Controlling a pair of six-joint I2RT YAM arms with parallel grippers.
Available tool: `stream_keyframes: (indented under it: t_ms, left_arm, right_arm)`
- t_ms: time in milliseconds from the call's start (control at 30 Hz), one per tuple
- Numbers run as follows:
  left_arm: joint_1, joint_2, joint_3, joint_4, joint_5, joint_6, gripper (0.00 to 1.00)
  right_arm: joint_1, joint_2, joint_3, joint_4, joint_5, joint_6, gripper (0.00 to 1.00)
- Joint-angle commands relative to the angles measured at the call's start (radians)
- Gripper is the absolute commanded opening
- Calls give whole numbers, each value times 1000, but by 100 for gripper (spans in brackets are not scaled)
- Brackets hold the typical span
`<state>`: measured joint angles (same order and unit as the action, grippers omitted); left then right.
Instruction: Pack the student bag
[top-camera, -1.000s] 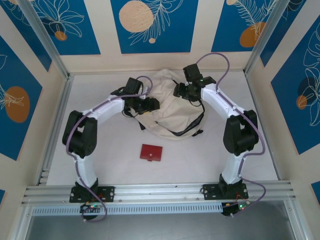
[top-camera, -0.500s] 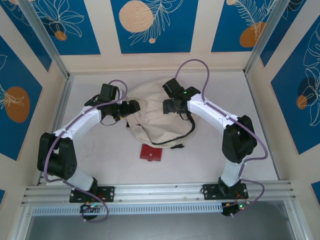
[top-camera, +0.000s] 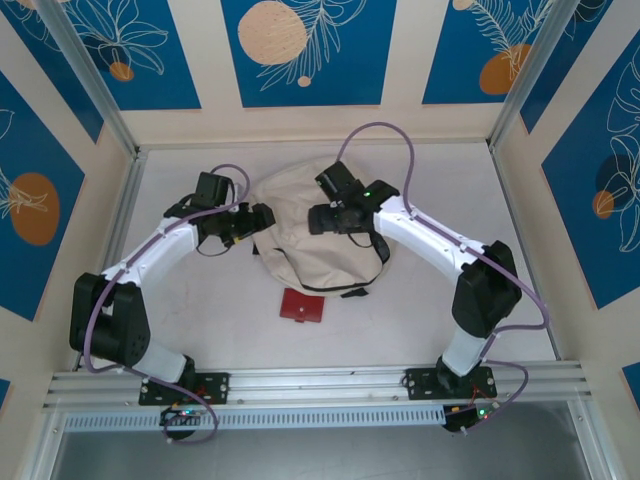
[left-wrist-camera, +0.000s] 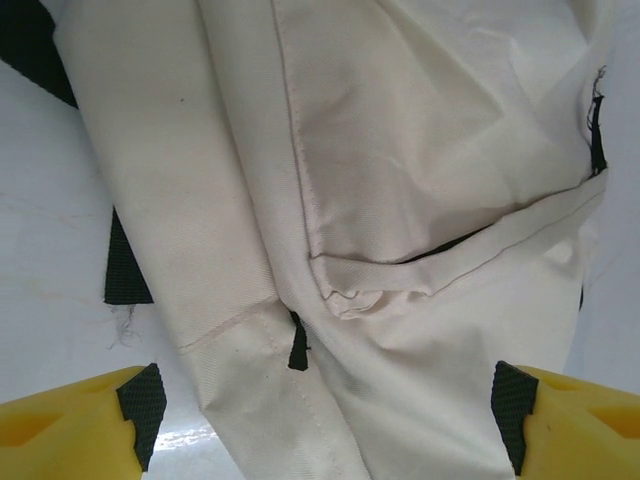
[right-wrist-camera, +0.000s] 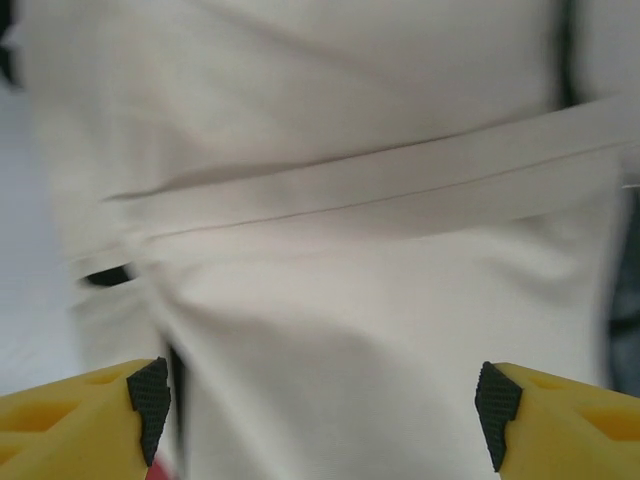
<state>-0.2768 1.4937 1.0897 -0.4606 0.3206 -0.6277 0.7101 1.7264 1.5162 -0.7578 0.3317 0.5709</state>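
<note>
The student bag (top-camera: 305, 245), cream cloth with black straps, lies slumped on the white table between my two arms. My left gripper (top-camera: 262, 218) hovers at its left edge, and my right gripper (top-camera: 318, 218) is over its upper middle. In the left wrist view the yellow fingers (left-wrist-camera: 70, 430) stand wide apart over the bag's (left-wrist-camera: 400, 150) front pocket seam, with the left gripper (left-wrist-camera: 325, 420) open and holding nothing. In the right wrist view the right gripper (right-wrist-camera: 320, 415) is also open, just above blurred cream bag cloth (right-wrist-camera: 340, 250).
A small flat red case (top-camera: 302, 306) lies on the table just in front of the bag. A black strap (top-camera: 378, 258) loops off the bag's right side. Aluminium rails (top-camera: 110, 240) and patterned walls close in the table on three sides.
Both arms have swung to the left and the bag has shifted left with them, settling lower and flatter. The red case has stayed put.
</note>
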Motion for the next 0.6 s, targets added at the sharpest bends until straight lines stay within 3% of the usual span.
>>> stream_keyframes:
  t_ms: [0, 267, 567]
  left_arm:
    - [14, -28, -16, 3, -14, -15, 86]
    - [16, -42, -37, 7, 1, -16, 86]
    - [16, -38, -48, 23, 26, -27, 86]
  right_arm:
    - [6, 71, -10, 94, -207, 56, 81]
    - [-75, 207, -47, 149, -228, 55, 77]
    - [-229, 285, -53, 148, -105, -18, 75]
